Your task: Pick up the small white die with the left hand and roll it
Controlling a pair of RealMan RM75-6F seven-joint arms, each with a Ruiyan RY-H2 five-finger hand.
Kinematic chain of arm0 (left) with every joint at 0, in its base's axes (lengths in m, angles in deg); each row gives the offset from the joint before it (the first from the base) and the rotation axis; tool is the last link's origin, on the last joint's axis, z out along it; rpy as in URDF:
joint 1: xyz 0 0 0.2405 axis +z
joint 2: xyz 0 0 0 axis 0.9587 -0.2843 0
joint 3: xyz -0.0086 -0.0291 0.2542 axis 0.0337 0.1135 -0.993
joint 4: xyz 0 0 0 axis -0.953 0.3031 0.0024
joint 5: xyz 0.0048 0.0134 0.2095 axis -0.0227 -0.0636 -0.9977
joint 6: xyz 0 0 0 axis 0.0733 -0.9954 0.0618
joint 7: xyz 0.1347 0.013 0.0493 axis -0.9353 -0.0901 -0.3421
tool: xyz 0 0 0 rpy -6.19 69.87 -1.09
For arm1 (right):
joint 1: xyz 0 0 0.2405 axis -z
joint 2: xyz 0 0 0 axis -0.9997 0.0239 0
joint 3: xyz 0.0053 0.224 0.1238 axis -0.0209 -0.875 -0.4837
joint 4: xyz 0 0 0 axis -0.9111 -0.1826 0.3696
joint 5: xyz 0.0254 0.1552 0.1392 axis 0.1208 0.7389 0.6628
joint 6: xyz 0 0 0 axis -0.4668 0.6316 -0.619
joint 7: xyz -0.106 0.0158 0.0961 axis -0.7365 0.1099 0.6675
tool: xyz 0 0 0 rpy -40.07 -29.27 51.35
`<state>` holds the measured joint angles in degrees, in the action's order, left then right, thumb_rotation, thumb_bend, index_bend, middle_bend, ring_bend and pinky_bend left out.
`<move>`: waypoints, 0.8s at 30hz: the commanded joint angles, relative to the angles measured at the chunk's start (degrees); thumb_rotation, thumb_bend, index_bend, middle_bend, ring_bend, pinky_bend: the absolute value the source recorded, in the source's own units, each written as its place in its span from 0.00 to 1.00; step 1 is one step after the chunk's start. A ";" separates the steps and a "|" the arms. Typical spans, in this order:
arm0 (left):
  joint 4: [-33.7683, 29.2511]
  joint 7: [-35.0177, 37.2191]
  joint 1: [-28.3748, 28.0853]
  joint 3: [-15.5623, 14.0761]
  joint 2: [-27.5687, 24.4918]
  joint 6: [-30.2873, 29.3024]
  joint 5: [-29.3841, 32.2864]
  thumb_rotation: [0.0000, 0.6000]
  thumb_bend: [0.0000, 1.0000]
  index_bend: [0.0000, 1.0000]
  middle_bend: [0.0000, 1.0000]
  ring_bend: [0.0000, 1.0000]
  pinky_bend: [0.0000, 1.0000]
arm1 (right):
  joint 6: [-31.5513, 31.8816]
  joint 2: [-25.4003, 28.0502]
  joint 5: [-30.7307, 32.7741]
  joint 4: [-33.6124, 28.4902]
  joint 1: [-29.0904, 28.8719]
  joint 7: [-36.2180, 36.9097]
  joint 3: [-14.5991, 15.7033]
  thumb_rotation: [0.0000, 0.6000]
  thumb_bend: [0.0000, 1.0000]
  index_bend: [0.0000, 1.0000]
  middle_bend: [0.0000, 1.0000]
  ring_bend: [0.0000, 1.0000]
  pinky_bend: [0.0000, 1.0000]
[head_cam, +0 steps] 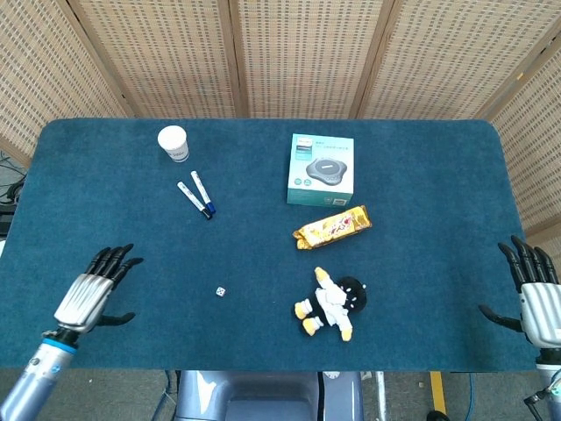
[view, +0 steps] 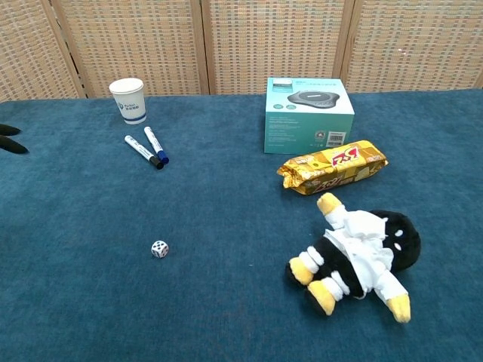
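Note:
The small white die (head_cam: 221,291) lies alone on the blue table cloth (head_cam: 263,254), near the front middle; the chest view shows the die (view: 159,249) with dark pips. My left hand (head_cam: 92,289) hovers over the table's front left, fingers spread and empty, well to the left of the die. Only its dark fingertips (view: 10,139) show at the chest view's left edge. My right hand (head_cam: 536,298) stays open at the table's right edge, holding nothing.
A white paper cup (head_cam: 173,143) and two markers (head_cam: 196,196) sit at the back left. A teal box (head_cam: 321,170) stands at the back middle, with a yellow snack packet (head_cam: 332,226) before it. A penguin plush (head_cam: 333,303) lies right of the die.

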<state>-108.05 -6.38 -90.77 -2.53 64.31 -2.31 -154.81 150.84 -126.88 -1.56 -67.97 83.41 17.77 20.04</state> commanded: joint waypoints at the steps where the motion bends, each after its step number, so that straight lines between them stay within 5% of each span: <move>1: -3.28 -12.43 -6.10 3.75 7.41 8.39 7.10 1.00 0.17 0.29 0.00 0.00 0.00 | -0.39 -0.03 0.19 0.22 -0.14 0.20 -0.03 1.00 0.00 0.06 0.00 0.00 0.00; 5: -1.64 -20.90 -9.71 5.95 13.51 11.58 12.44 1.00 0.25 0.33 0.00 0.00 0.00 | -0.44 -0.04 0.18 0.46 -0.17 0.57 -0.04 1.00 0.00 0.06 0.00 0.00 0.00; 13: 2.32 -29.51 -14.03 9.26 22.62 12.72 22.04 1.00 0.26 0.37 0.00 0.00 0.00 | -0.89 -0.05 0.48 0.83 -0.30 1.14 -0.11 1.00 0.00 0.06 0.00 0.00 0.00; 24: 5.23 -34.35 -17.47 10.21 26.59 12.60 29.99 1.00 0.28 0.43 0.00 0.00 0.00 | -1.38 -0.06 0.97 1.32 -0.43 1.82 -0.29 1.00 0.00 0.06 0.00 0.00 0.00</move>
<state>-103.02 -40.46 -107.99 7.66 90.70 10.43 -125.13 149.49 -126.94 -0.62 -66.68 82.99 19.55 19.77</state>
